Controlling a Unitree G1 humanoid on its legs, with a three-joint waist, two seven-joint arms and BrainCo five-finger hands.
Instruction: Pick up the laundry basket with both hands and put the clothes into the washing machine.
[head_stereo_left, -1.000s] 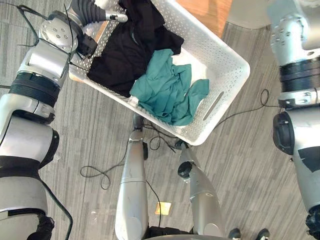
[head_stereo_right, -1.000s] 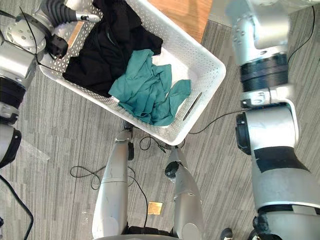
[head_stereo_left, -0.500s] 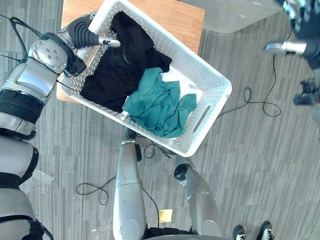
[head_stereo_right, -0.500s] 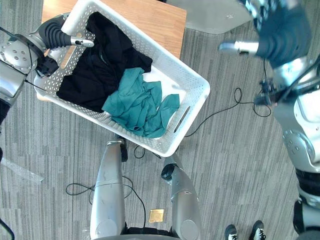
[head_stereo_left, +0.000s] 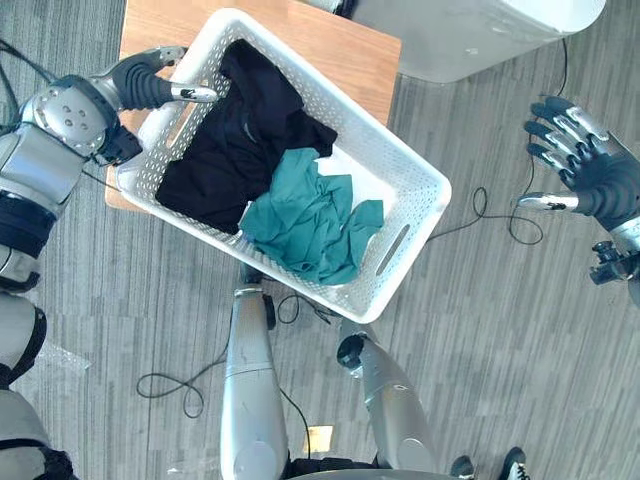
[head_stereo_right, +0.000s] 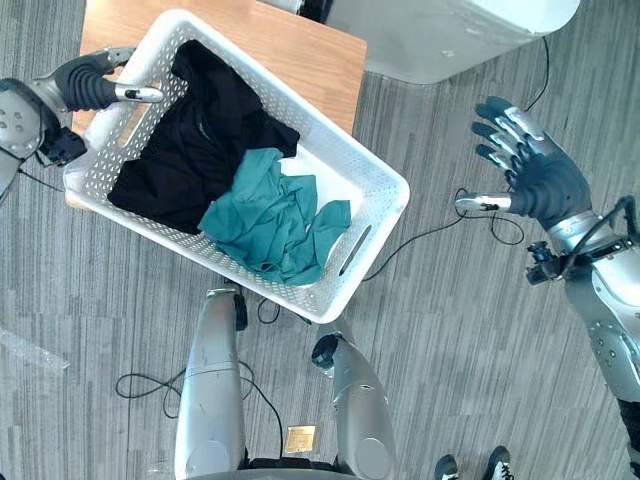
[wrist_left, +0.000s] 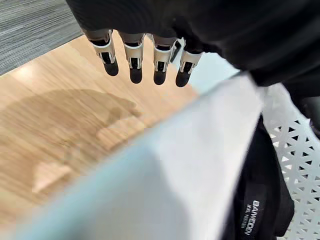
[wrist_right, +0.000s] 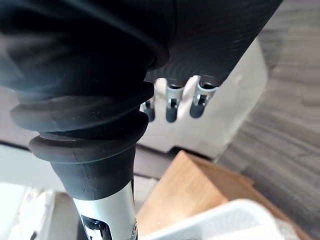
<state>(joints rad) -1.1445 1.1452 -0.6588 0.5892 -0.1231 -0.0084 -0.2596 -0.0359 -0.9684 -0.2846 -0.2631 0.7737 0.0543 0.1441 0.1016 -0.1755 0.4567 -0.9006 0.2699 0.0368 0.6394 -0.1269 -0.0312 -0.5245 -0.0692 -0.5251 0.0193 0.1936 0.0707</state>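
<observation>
Left hand (head_stereo_left: 150, 82) has the basket (head_stereo_left: 422, 215) by one end rim. Thumb (head_stereo_left: 195, 94) lies over the rim on the inside. The fingers (wrist_left: 132, 60) run straight down the outside of that wall, so the rim is pinched between thumb and fingers.

Wooden counter (head_stereo_left: 330, 45) sits directly under the left fingers. The gripped end of the basket is over it. The other end hangs out past the counter edge, above the grey floor (head_stereo_left: 500, 330). Cannot tell whether the basket bottom touches the counter.

Clothes are all in the basket:
- black clothes (head_stereo_left: 235, 140) just past the left thumb tip, filling the half nearest the left fingers
- teal garment (head_stereo_left: 310, 220) bunched beyond the black pile, toward the end with the handle slot (head_stereo_left: 393, 250), away from the left fingers

Right hand (head_stereo_left: 590, 175) is in the air over the floor, well apart from the basket. It is empty, with fingers (wrist_right: 171, 106) spread and straight and the thumb stuck out toward the basket's free end.

Washing machine (head_stereo_left: 480, 35) stands past the right fingertips, just beside the far edge of the counter. No clothes at it.
</observation>
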